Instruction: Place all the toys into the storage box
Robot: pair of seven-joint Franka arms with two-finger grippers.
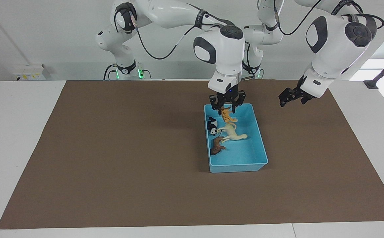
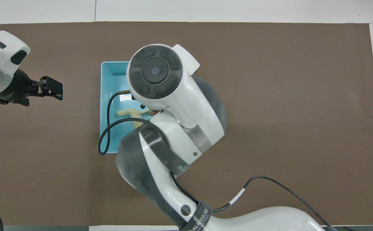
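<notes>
Right gripper (image 1: 227, 106): you have it clamped on the tiger (image 1: 226, 115), up in the air over the middle of the box (image 1: 257, 132). The overhead view hides the gripper under its own arm, so read it from the facing view.
Tiger: it hangs head-up from the fingers, its long axis running down and slightly away from the robots, tail end lowest. It looks clear of the box floor, though I cannot tell whether it brushes the horse (image 1: 233, 133).
What lies below: the horse lies straight under the tiger, so your release needs only a small drop, no sideways travel.
Already in the box: horse in the middle, panda (image 1: 212, 126) against the wall toward the right arm's end, lion (image 1: 217, 146) farther from the robots than the panda. All three lie close together under and just past the tiger.
Open floor: the bare part of the box is toward the left arm's end and the end farthest from the robots.
Left gripper (image 1: 289, 98): fingers apart, holding nothing, raised over the mat (image 1: 112, 148) beside the box at the left arm's end of the table. It waits.
Your next move, as I judge it: open the right gripper here; the tiger is the last toy out.
</notes>
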